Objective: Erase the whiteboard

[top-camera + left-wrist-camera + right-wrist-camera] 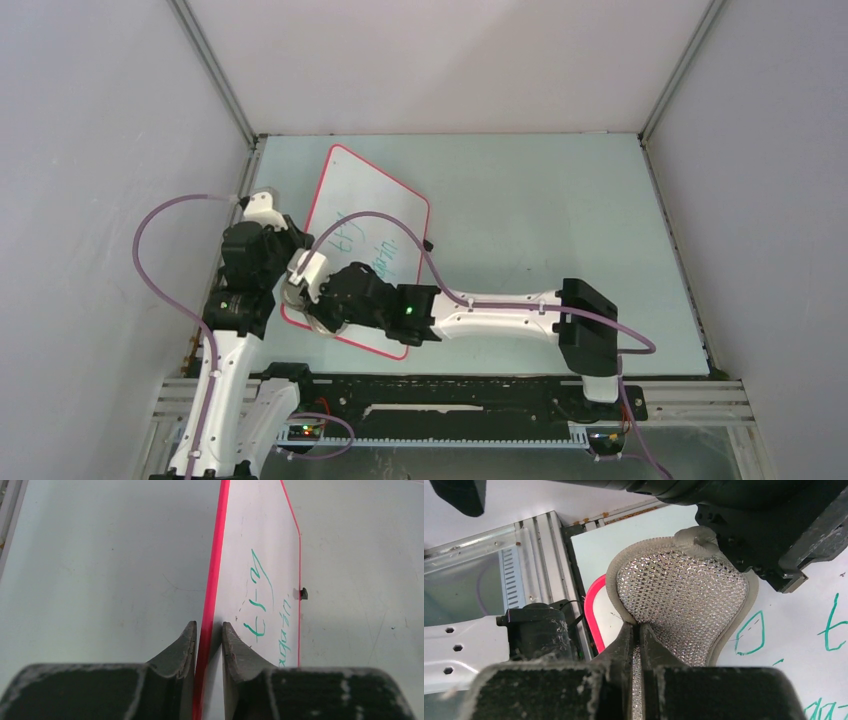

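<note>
Just beyond the grey mesh cloth pad [684, 595] pinched by the right gripper [638, 627], green handwriting [267, 615] ran along the red-rimmed white whiteboard [375, 195].

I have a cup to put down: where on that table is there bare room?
Bare: the table from the whiteboard across to the right wall, beyond the right arm. Crowded: the near left, where the left end effector grips the board's rim and the right end effector holds a cloth pad over it.
</note>
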